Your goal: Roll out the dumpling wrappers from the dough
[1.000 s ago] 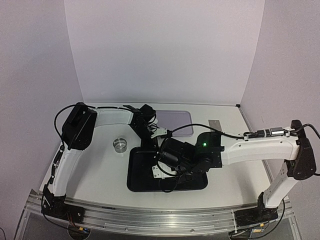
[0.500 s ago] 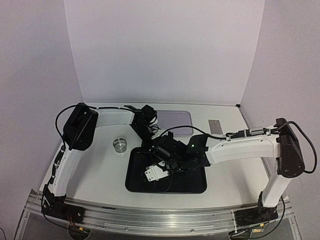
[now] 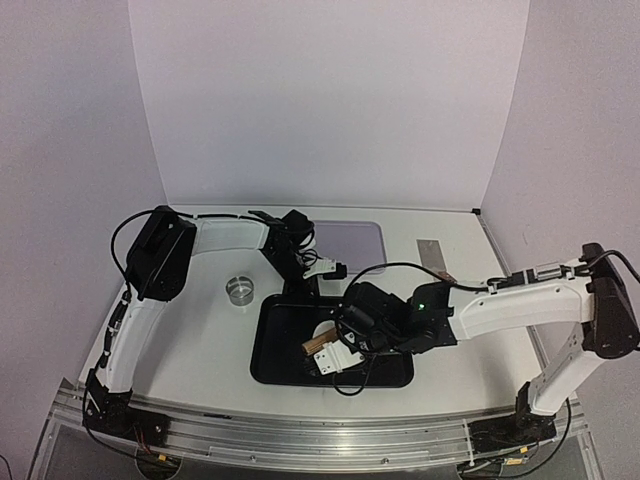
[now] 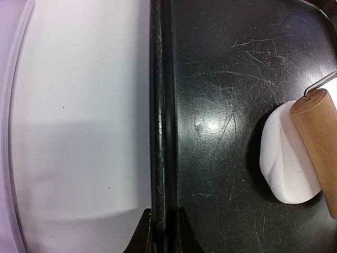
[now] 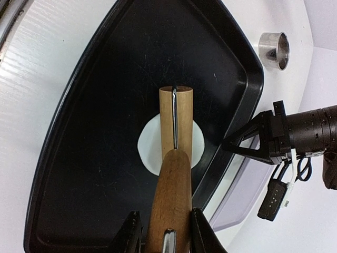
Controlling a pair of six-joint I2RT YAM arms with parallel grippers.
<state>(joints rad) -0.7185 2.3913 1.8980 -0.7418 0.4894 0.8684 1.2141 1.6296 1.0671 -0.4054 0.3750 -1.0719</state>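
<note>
The right pincer [image 5: 165, 232] grips the handle of one wooden roller [image 5: 176, 118]. The roller lies on one round white dumpling wrapper [image 5: 149, 146] in the middle of one black tray [image 5: 95, 132]. The left pincer [image 4: 164, 233] pinches the tray's far rim. One metal ring [image 3: 240, 289] stands beside the tray on the white table [image 3: 200, 340]. One purple mat [image 3: 352, 240] lies farther back, near the pale walls [image 3: 320, 100].

White shells, black joints. Left arm [image 3: 225, 235]: black cable loop [image 3: 118, 232] at 9 o'clock; right arm [image 3: 520, 300]: green LED [image 3: 423, 293] (lit). Left gripper [image 4: 163, 213]: black pointed fingers [image 4: 143, 232].
</note>
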